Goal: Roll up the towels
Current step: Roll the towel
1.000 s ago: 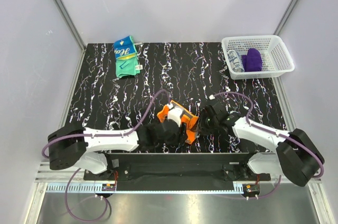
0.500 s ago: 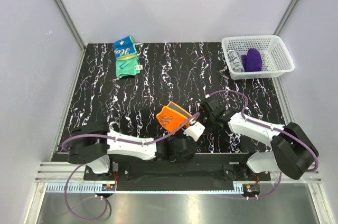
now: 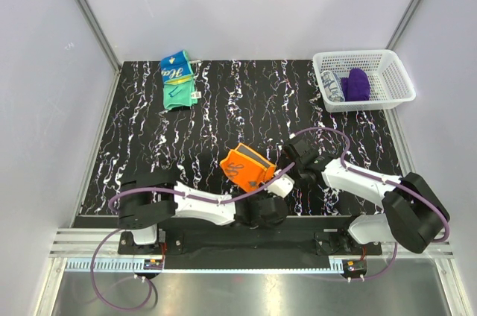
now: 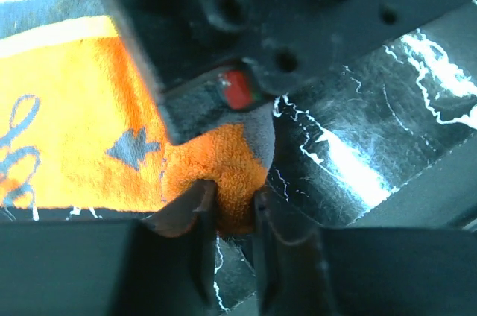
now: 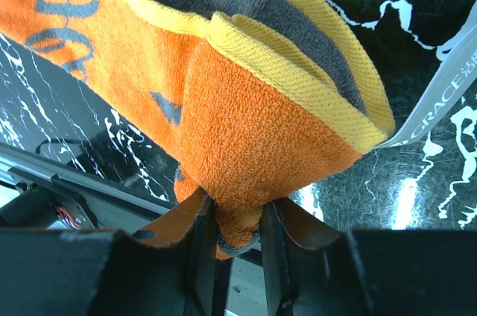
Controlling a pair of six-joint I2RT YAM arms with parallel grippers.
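Counting towels outside the basket: two, orange towel (image 3: 246,165) near, teal towel (image 3: 179,79) far left
Claws: left claw (image 4: 235,208) and right claw (image 5: 237,226) narrow, pinching orange towel

You look down on a black table (image 3: 149,144) veined with white, boxed in by plain pale walls (image 3: 246,3). Slanting metal posts (image 3: 86,10) rise from its back corners. At the near edge runs a metal rail (image 3: 253,262), with a brushed steel surface (image 3: 246,294) beyond it. The light is even and soft.

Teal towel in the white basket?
No, the teal towel lies on the table at its far left corner, well apart from the basket at far right.
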